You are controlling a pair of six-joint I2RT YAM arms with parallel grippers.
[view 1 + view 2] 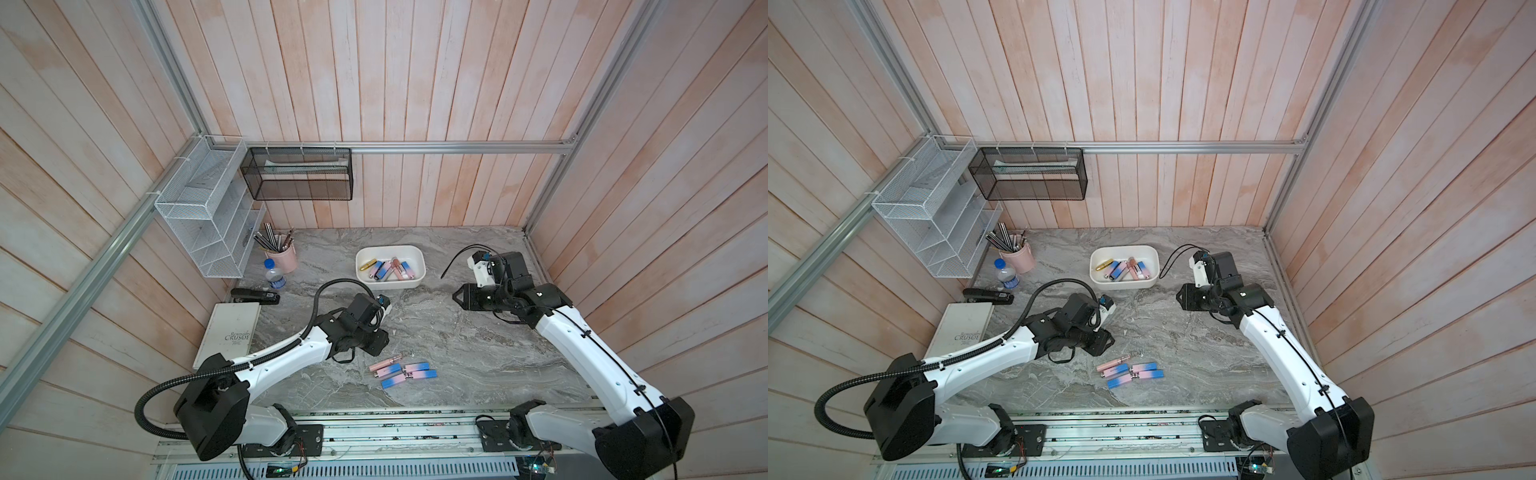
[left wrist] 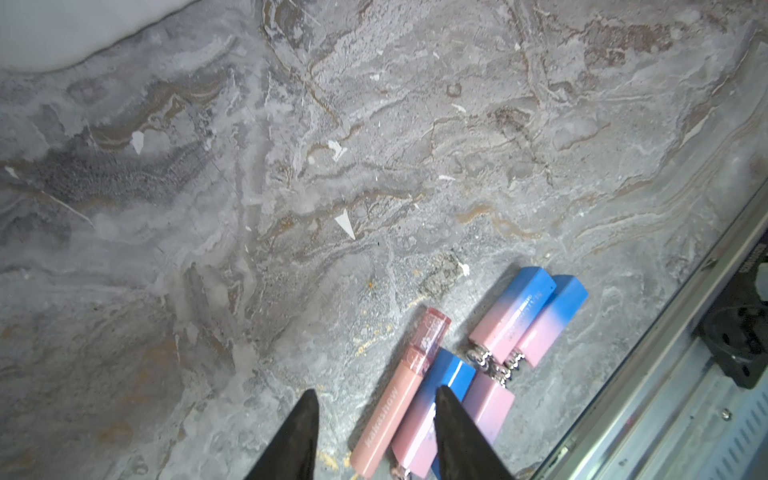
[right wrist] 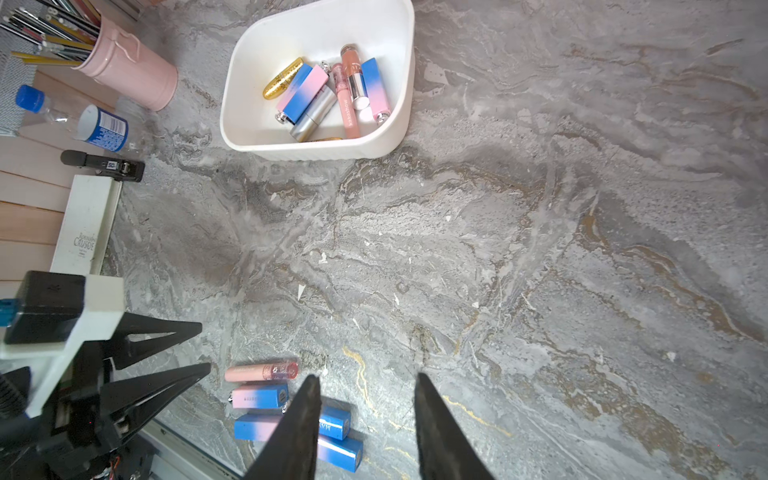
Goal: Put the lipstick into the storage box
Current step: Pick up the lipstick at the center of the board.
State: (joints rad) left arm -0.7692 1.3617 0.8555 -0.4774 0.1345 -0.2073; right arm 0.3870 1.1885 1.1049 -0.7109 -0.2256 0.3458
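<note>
My left pincer [image 2: 378, 390] is released, tips apart and empty, at ten o'clock from the loose lipsticks [image 1: 403, 372] on the counter [image 1: 478, 353]: one pink tube [image 2: 397, 390] and four pink-and-blue cases [image 2: 511, 316]. My right pincer [image 3: 366, 375] is spread too, grasping nothing. In both top views the storage box [image 1: 390, 286] sits at twelve o'clock from them, with several more inside.

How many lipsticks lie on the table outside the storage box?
5, clustered near the table's front edge: one pink tube, and four blue-and-pink sticks: left, right, front-left, front-right. None appears hidden.
</note>
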